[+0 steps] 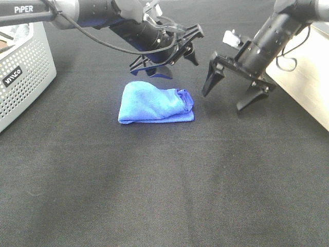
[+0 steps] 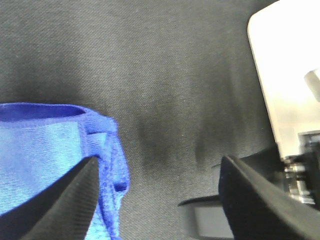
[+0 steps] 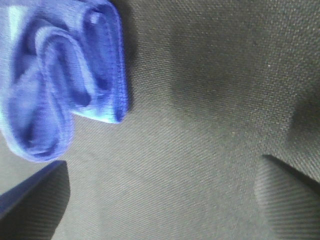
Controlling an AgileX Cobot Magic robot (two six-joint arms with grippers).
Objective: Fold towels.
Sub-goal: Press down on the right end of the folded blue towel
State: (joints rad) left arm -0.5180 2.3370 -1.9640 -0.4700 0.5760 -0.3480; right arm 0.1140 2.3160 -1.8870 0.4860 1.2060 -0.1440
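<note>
The blue towel point(image 1: 154, 104) lies folded into a thick bundle on the black cloth-covered table point(image 1: 164, 195), with its layered end to the right. My left gripper point(image 1: 167, 57) is open and empty, hovering just above and behind the towel. In the left wrist view its gripper point(image 2: 160, 200) spans the towel's right end point(image 2: 45, 145) and bare table. My right gripper point(image 1: 223, 100) is open and empty, just right of the towel and apart from it. In the right wrist view the towel's rolled end point(image 3: 65, 85) lies ahead of the gripper point(image 3: 160, 200), off to one side.
A perforated grey basket point(image 1: 25, 72) stands at the left edge. A light wooden board point(image 1: 308, 87) sits at the right edge and shows as a pale slab in the left wrist view point(image 2: 285, 75). Only the left gripper is above the towel's right end.
</note>
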